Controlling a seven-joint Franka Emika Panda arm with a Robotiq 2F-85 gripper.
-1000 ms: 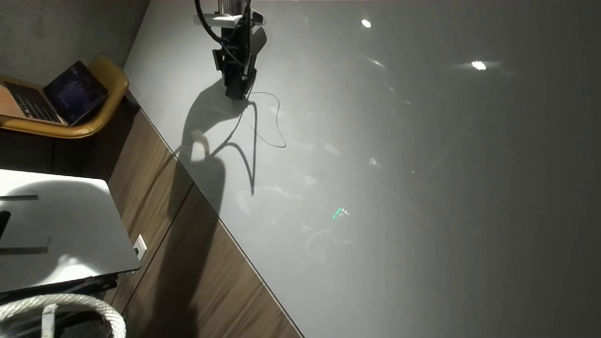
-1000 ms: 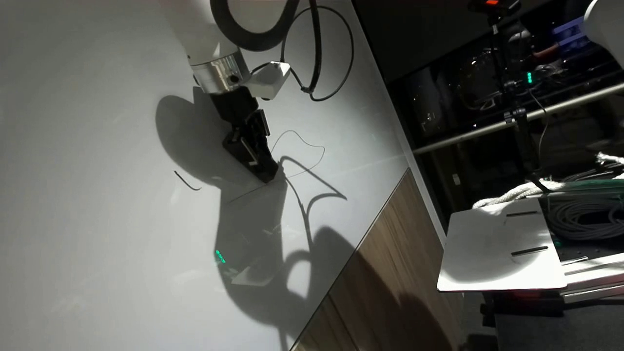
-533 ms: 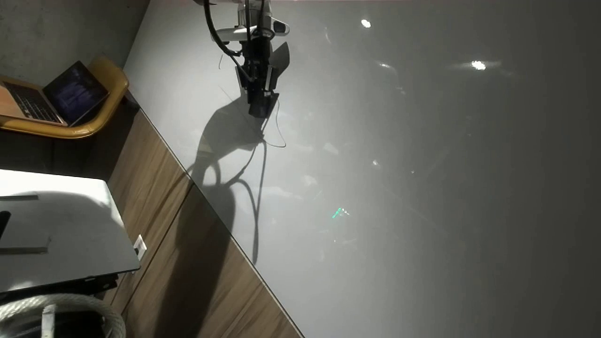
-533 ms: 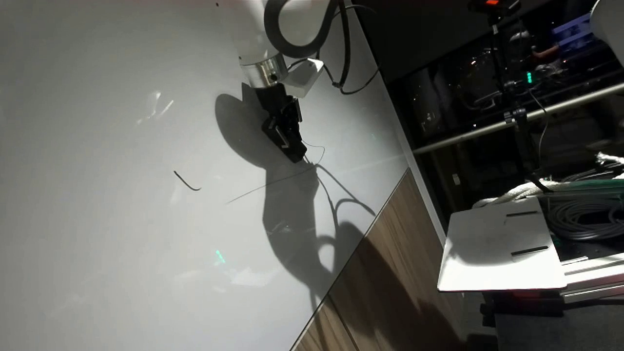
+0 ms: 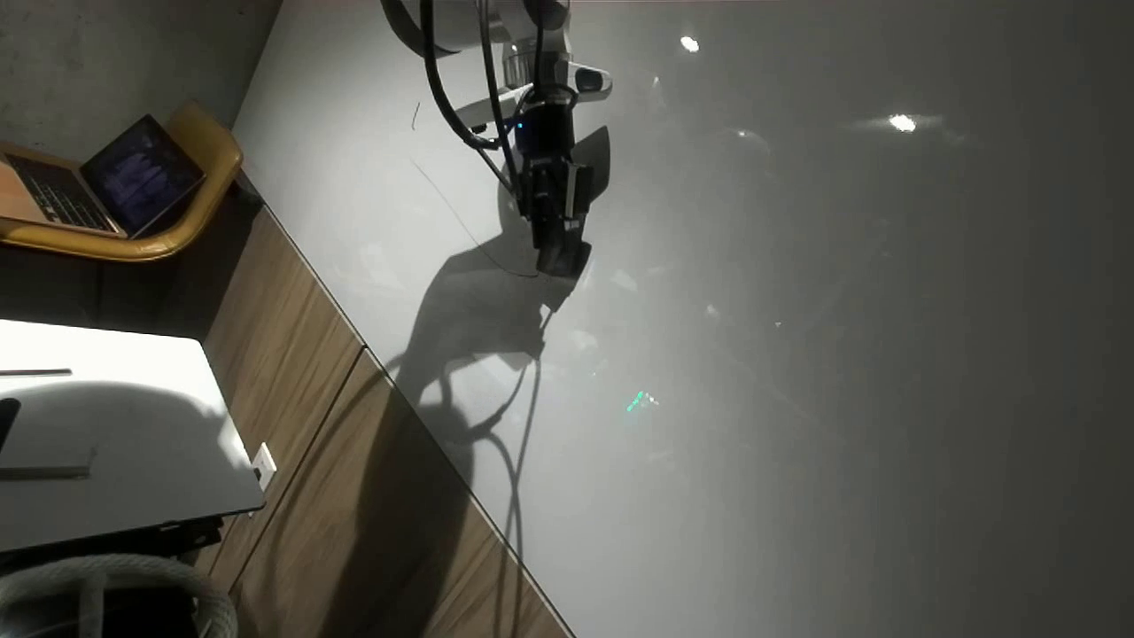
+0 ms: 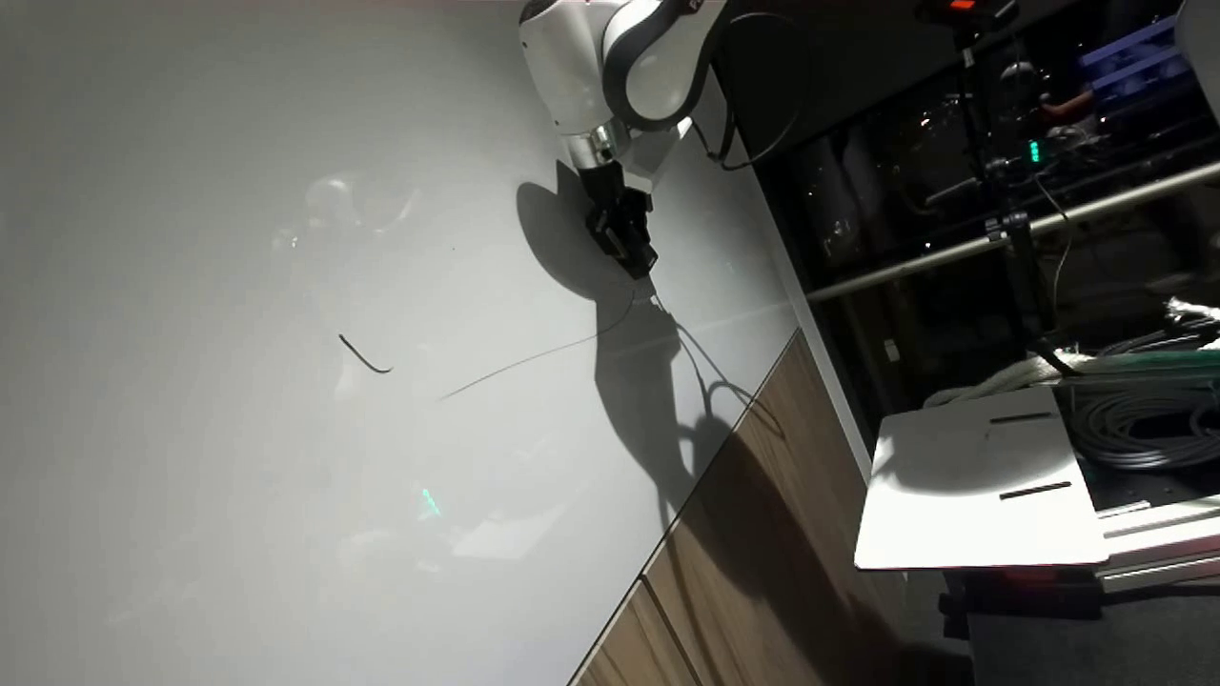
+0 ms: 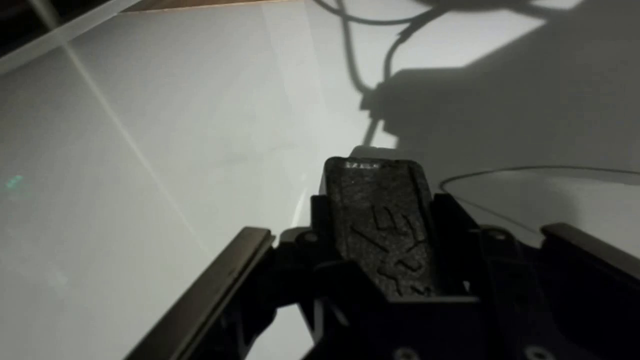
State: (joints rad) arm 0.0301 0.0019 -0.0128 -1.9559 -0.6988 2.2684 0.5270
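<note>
- Glossy white surface (image 6: 238, 429), thin dark line (image 6: 562, 349) nr gripper (image 7: 382, 215).
- Gripper's pinching dark block (image 7: 375, 190) by its sides, over surface; contact unclear from here.
- Block prob. light, firm; best grip mid-sides.

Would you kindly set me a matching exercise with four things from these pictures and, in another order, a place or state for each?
Things:
1. laptop
2. dark block
3. short dark line
4. grey cable

Places or states:
A. coiled in loops
B. on the white surface
C. open, on the yellow chair
D. held in the gripper

Right pairs: 1-C, 2-D, 3-B, 4-A
</note>
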